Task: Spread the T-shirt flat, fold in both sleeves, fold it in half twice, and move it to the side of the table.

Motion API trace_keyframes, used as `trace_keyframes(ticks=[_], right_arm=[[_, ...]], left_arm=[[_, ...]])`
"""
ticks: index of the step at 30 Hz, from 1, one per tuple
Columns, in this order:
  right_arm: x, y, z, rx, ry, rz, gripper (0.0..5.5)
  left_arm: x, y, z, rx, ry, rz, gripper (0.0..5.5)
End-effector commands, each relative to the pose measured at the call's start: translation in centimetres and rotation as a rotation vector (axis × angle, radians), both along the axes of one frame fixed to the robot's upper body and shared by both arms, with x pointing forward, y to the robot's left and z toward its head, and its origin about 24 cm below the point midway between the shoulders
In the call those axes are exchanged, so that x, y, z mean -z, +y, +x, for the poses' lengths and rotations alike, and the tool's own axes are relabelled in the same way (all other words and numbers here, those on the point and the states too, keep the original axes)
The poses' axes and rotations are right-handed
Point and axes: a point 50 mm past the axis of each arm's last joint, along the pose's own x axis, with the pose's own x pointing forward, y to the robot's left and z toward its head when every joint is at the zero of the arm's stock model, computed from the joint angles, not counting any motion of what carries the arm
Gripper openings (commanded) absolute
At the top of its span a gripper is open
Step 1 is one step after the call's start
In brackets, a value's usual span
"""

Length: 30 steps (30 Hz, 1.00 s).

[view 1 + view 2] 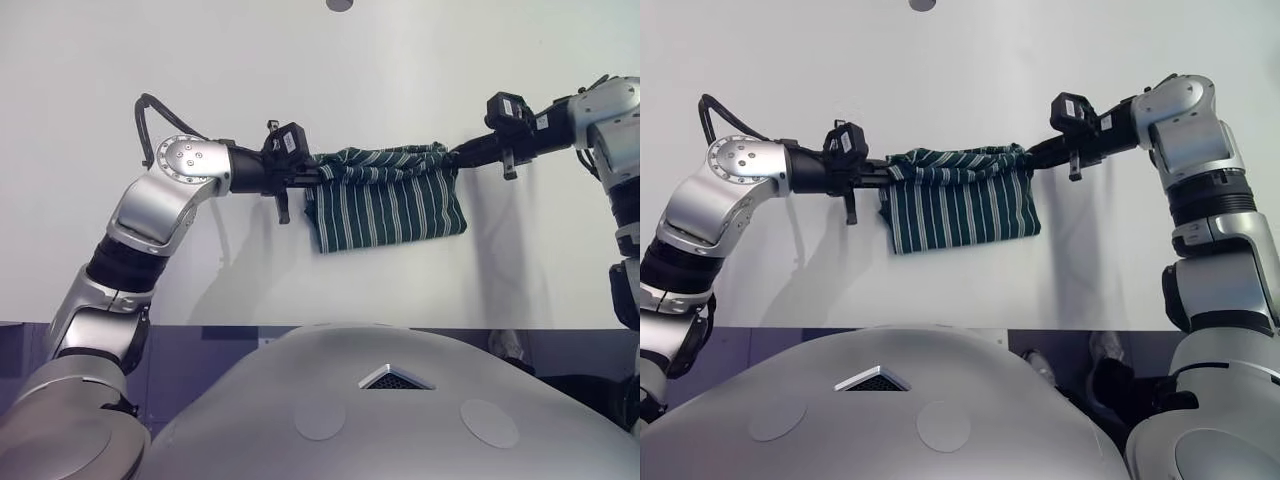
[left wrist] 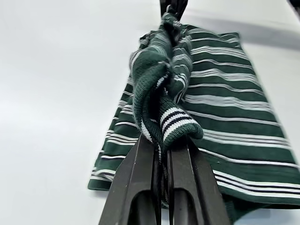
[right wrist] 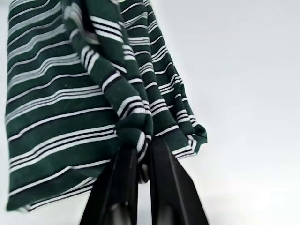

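The T-shirt [image 1: 385, 200] is dark green with thin white stripes, folded into a compact rectangle over the white table [image 1: 300, 60]. Both grippers pinch its far edge at opposite corners. My left gripper [image 1: 314, 178] is shut on the left corner, and the bunched cloth sits between its black fingers [image 2: 140, 173]. At the right corner my right gripper [image 1: 452, 156] is shut on the T-shirt [image 3: 61, 108] too, with the striped hem caught between its fingers [image 3: 166, 183]. The edge between them is raised and rumpled; the rest hangs toward me and its near edge rests on the table.
White tabletop [image 1: 960, 280] spreads on all sides of the shirt, with its front edge near me. A small grey disc [image 1: 339, 4] lies at the far middle.
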Motion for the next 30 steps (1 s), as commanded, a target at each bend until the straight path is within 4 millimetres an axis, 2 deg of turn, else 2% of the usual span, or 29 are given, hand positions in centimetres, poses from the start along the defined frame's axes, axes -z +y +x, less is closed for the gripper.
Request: trace_keyframes(ticks=[1, 2, 9, 12, 14, 15, 17, 19, 20, 22, 25, 26, 28, 30], right_arm=[[-0.5, 0.0, 1.0, 0.053, -0.067, -0.056, 0.13], [-0.3, -0.1, 1.1, 0.075, -0.078, -0.073, 0.57], [0.4, 0.9, 2.9, 0.472, -0.035, -0.033, 1.83], [0.4, 1.5, 3.4, 0.705, -0.026, -0.006, 2.35], [0.6, 1.3, 3.7, 0.888, -0.046, -0.006, 2.42], [0.8, 1.2, 3.7, 0.980, -0.042, 0.023, 2.42], [1.5, 1.2, 3.3, 1.121, -0.036, 0.066, 2.42], [2.6, 1.7, 2.7, 1.212, -0.018, 0.126, 2.63], [2.9, 2.0, 2.5, 1.232, -0.006, 0.148, 2.83], [3.7, 2.9, 1.9, 1.247, -0.002, 0.152, 3.20], [3.6, -0.2, 2.1, 1.379, -0.301, 0.023, 3.76], [2.7, -2.0, 2.1, 1.454, -0.432, 0.009, 3.81], [0.8, -4.6, 1.9, 1.586, -0.620, 0.033, 3.81], [-1.3, -6.8, 1.5, 1.683, -0.792, 0.067, 3.81]], left_arm=[[0.1, 0.6, 1.3, -0.109, -0.048, 0.057, 0.33], [0.2, 0.7, 1.6, -0.141, -0.051, 0.071, 0.62], [-0.5, 1.1, 2.3, -0.400, -0.073, 0.013, 1.76], [-2.5, 0.5, 2.5, -0.495, -0.189, -0.070, 2.19], [-4.8, -1.1, 2.5, -0.494, -0.319, -0.190, 2.36], [-6.0, -2.7, 2.2, -0.445, -0.388, -0.268, 2.36], [-6.9, -5.6, 1.7, -0.351, -0.443, -0.357, 2.36], [-5.2, -9.2, 1.7, -0.229, -0.430, -0.327, 2.72], [-4.4, -10.3, 1.6, -0.195, -0.414, -0.308, 2.92], [-1.4, -12.4, 2.3, -0.118, -0.413, -0.174, 3.24], [1.2, -14.1, 3.1, -0.097, -0.335, -0.107, 3.76], [2.3, -14.2, 3.3, -0.118, -0.252, -0.094, 3.80], [4.4, -13.5, 3.8, -0.163, -0.160, -0.027, 3.80], [6.6, -12.0, 4.3, -0.220, -0.133, 0.099, 3.80]])
